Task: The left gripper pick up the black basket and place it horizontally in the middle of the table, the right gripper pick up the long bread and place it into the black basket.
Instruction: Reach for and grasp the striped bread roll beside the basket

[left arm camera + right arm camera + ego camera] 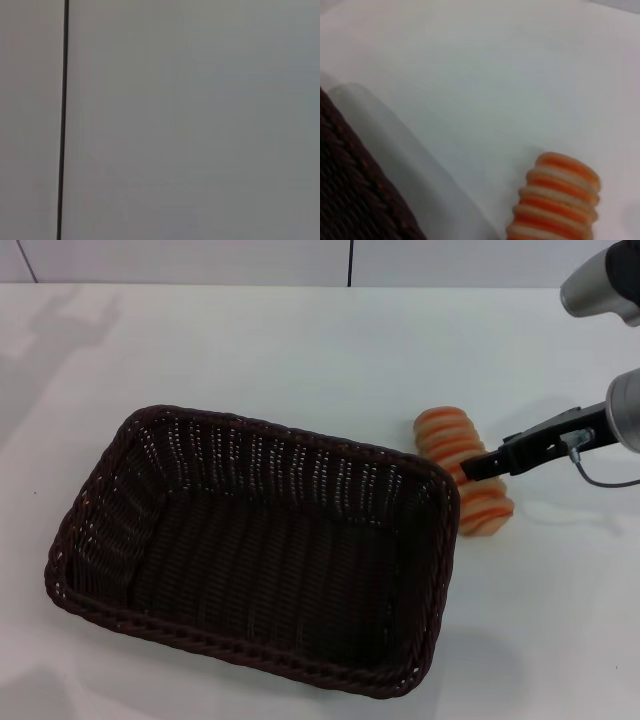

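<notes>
One orange-striped long bread

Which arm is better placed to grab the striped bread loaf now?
Right. Its hand is already at the cream, orange-striped long bread loaf, beside the dark woven wicker basket. The left hand is not in view.

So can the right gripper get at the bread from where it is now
Probably yes. The right gripper is already over the middle of the bread, which lies on the table just outside the basket. Nothing sits between them; the basket rim is close on one side only.
</notes>
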Robot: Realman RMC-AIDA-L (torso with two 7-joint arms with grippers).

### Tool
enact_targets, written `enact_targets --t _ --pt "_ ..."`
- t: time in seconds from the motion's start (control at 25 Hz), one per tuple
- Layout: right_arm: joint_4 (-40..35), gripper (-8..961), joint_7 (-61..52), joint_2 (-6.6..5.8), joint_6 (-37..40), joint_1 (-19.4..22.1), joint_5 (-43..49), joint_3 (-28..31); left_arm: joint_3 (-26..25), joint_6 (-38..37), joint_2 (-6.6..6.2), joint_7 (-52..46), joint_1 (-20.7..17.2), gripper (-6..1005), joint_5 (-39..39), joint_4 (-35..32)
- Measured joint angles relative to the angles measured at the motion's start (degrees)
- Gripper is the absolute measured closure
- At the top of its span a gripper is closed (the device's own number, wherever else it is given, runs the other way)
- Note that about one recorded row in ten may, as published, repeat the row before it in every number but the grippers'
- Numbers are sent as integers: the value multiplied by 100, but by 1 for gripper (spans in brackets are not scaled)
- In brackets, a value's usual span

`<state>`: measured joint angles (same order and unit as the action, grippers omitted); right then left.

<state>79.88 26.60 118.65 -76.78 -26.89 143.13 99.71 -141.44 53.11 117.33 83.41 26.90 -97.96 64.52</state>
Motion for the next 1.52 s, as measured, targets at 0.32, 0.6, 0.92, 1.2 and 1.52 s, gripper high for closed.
enact_targets --t 0.32,0.6,0.92,1.2,1.52 --pt "-30 276 145 -12 -39 -11 -4 94 -17 -7 14 0 0 374 1 19" --pt "-125 280 255 -11 -70 -38 -6 132 -20 -17 21 39 0 374 29 44" --pt "-586 284 445 -5 -24 -247 -6 224 -21 -22 33 129 0 374 36 -29" --pt "-1070 288 674 -3 2 -495 -6 438 -24 11 39 131 -9 374 40 -36" --pt "-1386 293 833 3 52 -678 -5 510 -24 27 45 132 -18 374 50 -10"
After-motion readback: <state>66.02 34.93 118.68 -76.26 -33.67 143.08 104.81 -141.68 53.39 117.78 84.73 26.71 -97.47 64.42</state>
